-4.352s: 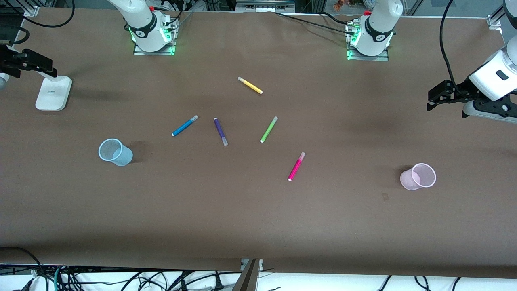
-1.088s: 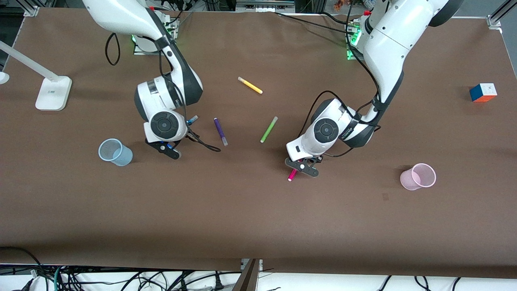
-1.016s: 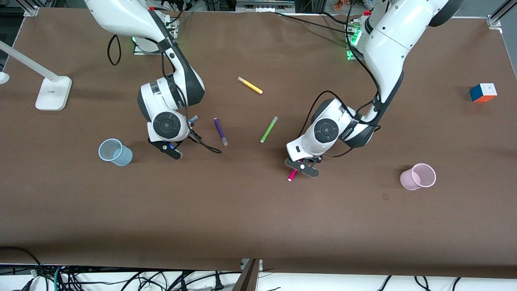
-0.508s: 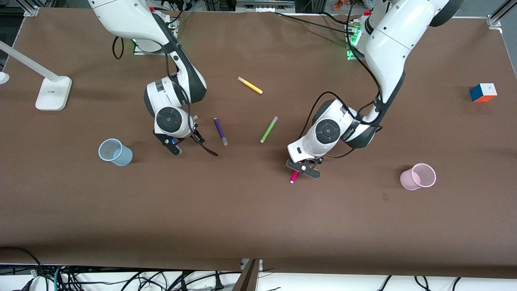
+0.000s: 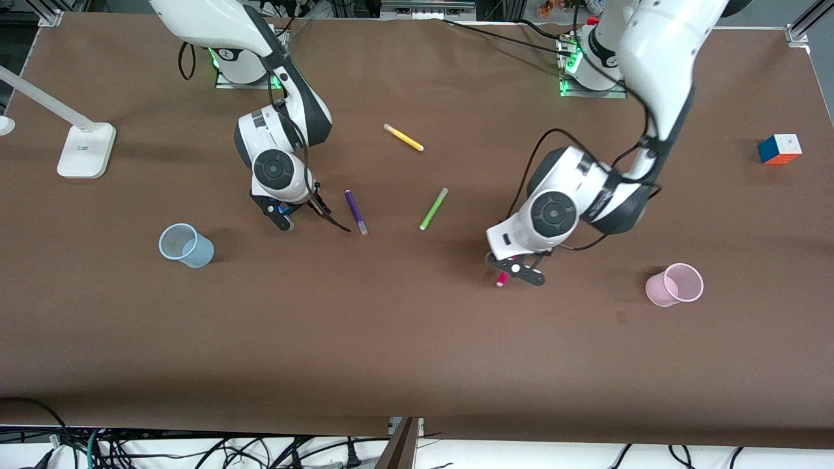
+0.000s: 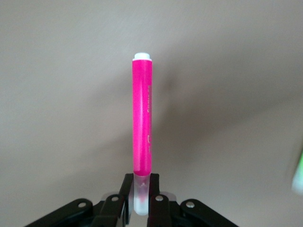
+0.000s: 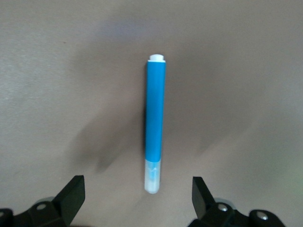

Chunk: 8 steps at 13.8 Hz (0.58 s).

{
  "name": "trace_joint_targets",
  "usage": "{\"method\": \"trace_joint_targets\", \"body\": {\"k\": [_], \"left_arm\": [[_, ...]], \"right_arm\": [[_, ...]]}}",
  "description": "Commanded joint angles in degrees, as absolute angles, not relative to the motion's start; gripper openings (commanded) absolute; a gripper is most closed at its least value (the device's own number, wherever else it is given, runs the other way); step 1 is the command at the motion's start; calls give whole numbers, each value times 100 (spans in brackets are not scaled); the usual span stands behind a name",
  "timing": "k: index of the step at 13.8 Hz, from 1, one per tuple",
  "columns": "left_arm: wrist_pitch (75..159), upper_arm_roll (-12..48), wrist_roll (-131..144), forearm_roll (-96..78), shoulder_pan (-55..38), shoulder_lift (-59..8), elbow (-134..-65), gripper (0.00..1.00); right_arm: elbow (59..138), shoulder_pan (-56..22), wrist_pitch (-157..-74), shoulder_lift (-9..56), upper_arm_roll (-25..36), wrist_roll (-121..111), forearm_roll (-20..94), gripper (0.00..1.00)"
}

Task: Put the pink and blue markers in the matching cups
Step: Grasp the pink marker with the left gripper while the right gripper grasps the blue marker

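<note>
Two markers are in play, and my grip on each is a different worry. Nearest the front camera, my left gripper [image 5: 516,270] is clamped on the pink marker [image 6: 142,137], pinching only its pale cap end, lifted over bare table between the green marker [image 5: 433,208] and the pink cup [image 5: 675,284]. With the long body hanging free, I judge it could swing, slip out, or catch the cup's rim and tip it. The blue cup [image 5: 186,245] waits near the right arm's end. Farther from that camera, my right gripper [image 5: 281,218] hovers spread wide over the blue marker [image 7: 155,127], which lies flat between my fingers. Closing off-centre might roll it toward the purple marker [image 5: 356,212] just beside.
</note>
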State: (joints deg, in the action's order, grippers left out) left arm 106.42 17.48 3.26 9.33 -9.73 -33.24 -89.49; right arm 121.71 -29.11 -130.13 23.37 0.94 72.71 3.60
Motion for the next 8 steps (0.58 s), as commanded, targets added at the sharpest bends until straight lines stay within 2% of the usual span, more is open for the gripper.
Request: {"method": "trace_joint_targets", "body": {"k": [1,3,6,8], "left_arm": [[9042,1749,-559,1124,-739,-3067,-8292,0],[8011,1635,-1463,1360,-528,-3102,-7675,0],[7525,1608,-2519,2493,-361,-3111,-7479,0],[7497,1425,-3274,3222,-273,-3103,-7445,0]], "right_arm": [[12647,-2909,-13446,2074,53,7383,457,100],[12770,-2909,-13683,2118,18,7383,457,99],[12928,-2909,-13913,2136,9,7383,457,93],[12946,-2909,-13922,2144,9,7383,457,76]]}}
